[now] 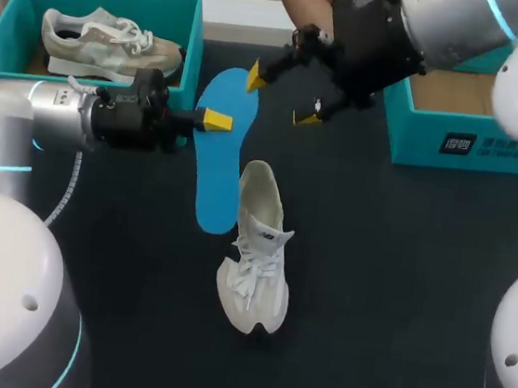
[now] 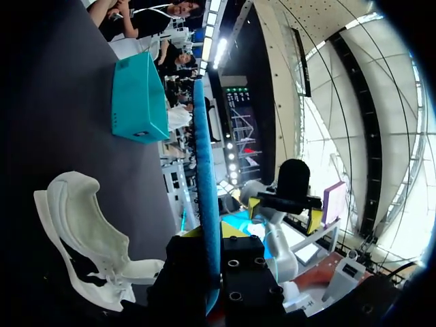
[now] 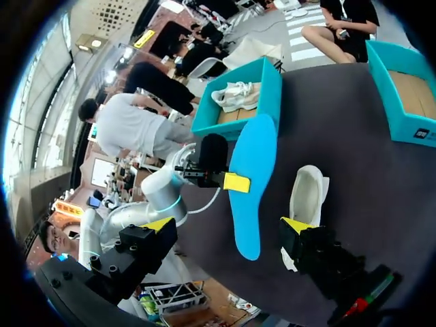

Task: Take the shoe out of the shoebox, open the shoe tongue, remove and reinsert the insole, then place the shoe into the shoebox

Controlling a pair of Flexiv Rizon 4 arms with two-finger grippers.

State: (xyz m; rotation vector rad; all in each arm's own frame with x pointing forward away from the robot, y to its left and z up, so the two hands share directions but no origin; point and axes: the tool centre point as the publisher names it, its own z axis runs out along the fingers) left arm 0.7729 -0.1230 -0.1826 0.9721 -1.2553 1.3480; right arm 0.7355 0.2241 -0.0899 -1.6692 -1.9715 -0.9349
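Note:
A blue insole (image 1: 218, 157) hangs above the dark table, with my left gripper (image 1: 216, 120) shut on its edge toward the toe end. In the left wrist view the insole (image 2: 206, 177) stands edge-on between my left gripper's (image 2: 212, 235) fingers. The white shoe (image 1: 257, 255) lies on the table just right of the insole's heel end, its tongue pulled open. My right gripper (image 1: 280, 96) hovers open beside the insole's far end and holds nothing. From the right wrist, the insole (image 3: 248, 170) is ahead of my open right gripper (image 3: 227, 225), and the white shoe (image 3: 308, 194) is beside it.
A teal shoebox (image 1: 190, 46) at the back left holds a second, grey-beige shoe (image 1: 103, 43). Another teal box (image 1: 461, 147) stands at the back right, under my right arm. My arms' white bases fill the near corners.

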